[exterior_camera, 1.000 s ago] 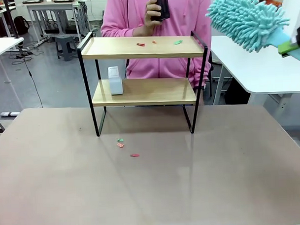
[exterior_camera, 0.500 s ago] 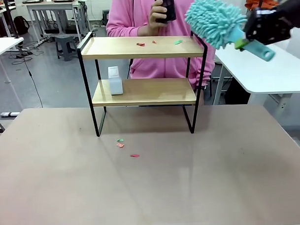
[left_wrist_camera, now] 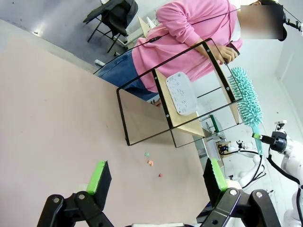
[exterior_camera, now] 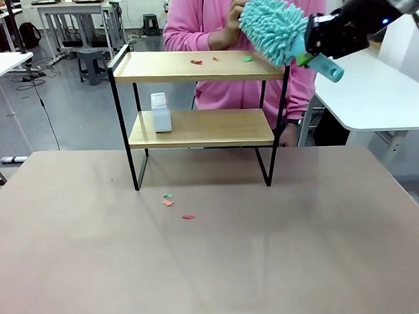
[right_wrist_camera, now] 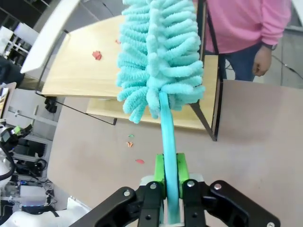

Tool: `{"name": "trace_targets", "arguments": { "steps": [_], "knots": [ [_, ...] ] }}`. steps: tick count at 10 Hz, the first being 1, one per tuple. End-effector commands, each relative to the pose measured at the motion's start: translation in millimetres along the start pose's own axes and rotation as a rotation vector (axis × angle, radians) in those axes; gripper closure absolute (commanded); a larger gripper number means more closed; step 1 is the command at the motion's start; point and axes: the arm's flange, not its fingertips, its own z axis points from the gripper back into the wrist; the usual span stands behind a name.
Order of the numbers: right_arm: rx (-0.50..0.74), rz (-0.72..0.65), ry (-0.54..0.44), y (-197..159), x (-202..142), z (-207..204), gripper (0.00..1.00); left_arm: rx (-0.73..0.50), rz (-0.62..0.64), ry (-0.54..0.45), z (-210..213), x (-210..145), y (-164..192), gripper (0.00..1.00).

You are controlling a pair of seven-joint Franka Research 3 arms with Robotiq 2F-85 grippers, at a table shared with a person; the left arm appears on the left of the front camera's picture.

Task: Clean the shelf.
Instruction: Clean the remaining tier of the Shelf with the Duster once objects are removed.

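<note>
A: While the right arm is up at the rack, what's clamped in it?
B: Right fingers (right_wrist_camera: 160, 169) are closed tight on the handle of a fluffy teal microfibre duster (right_wrist_camera: 158, 61). The handle runs straight up between the green pads.
A: Where's the duster head?
B: In the front view it's over the right end of the top board, by the right-hand frame post. Can't tell if the fibres touch the wood.
A: Where's the rack itself?
B: The small two-tier shelf of light wooden boards in a thin black metal frame (exterior_camera: 165, 67) stands on all four legs on the far half of the beige desk (exterior_camera: 213, 267). A person in a pink top (exterior_camera: 221, 88) is right behind it, with one raised hand (exterior_camera: 235, 18) behind the duster head.
A: Any debris?
B: Small red and green scraps on the top board (exterior_camera: 196, 62), middle to right. Three more small scraps (exterior_camera: 168, 199) lie on the desk, just in front of the shelf's front left leg.
A: Anything on the lower board?
B: A small white box (exterior_camera: 160, 112), upright at the left end.
A: And the left arm?
B: Left fingers (left_wrist_camera: 99, 177) are spread wide with nothing between them. They sit above the desk and well apart from the shelf. That camera is rolled, so the shelf looks tilted.
</note>
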Motion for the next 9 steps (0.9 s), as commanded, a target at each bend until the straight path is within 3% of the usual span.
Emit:
{"name": "trace_targets", "arguments": {
  "steps": [1, 5, 9],
  "knots": [
    [-0.025, -0.011, 0.000, 9, 1, -12, 1.00, -0.016, -0.019, -0.023, -2, -3, -1, 0.00],
    [-0.002, 0.002, 0.060, 11, -8, -26, 1.00, -0.016, -0.019, -0.023, -2, -3, -1, 0.00],
    [0.158, 0.042, 0.198, 30, 0, -41, 1.00, -0.016, -0.019, -0.023, -2, -3, -1, 0.00]
  ]
}}
